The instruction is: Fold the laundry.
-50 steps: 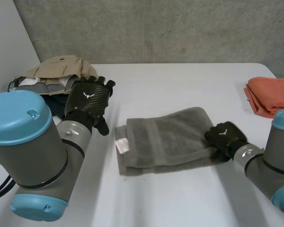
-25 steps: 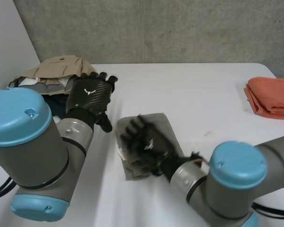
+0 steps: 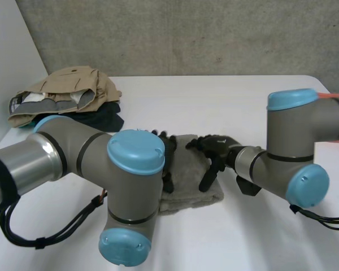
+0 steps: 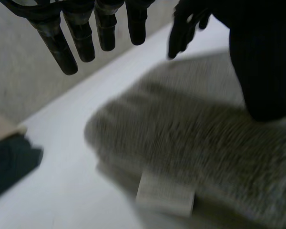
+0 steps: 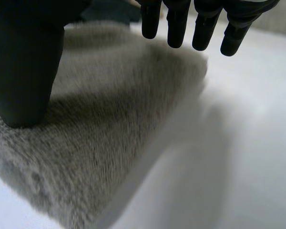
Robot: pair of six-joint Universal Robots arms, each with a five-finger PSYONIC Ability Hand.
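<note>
A grey towel (image 3: 191,183) lies folded into a small thick block at the table's middle. My left hand (image 3: 168,162) hovers at its left edge, half hidden behind my own arm. In the left wrist view its fingers (image 4: 81,31) are straight and hold nothing, above the towel (image 4: 190,138) and its white label (image 4: 165,193). My right hand (image 3: 213,148) is open over the towel's right part. In the right wrist view its straight fingers (image 5: 200,24) hang above the towel (image 5: 109,114), and its thumb (image 5: 24,67) rests on the pile.
A heap of beige and dark clothes (image 3: 68,93) lies at the back left. An orange folded cloth (image 3: 330,96) peeks out behind my right arm at the far right. The white table (image 3: 214,107) stretches back to a concrete wall.
My right hand swept the towel's right end leftward, folding it over, then opened. The towel is now narrower and thicker. My left arm swung in over its left side.
</note>
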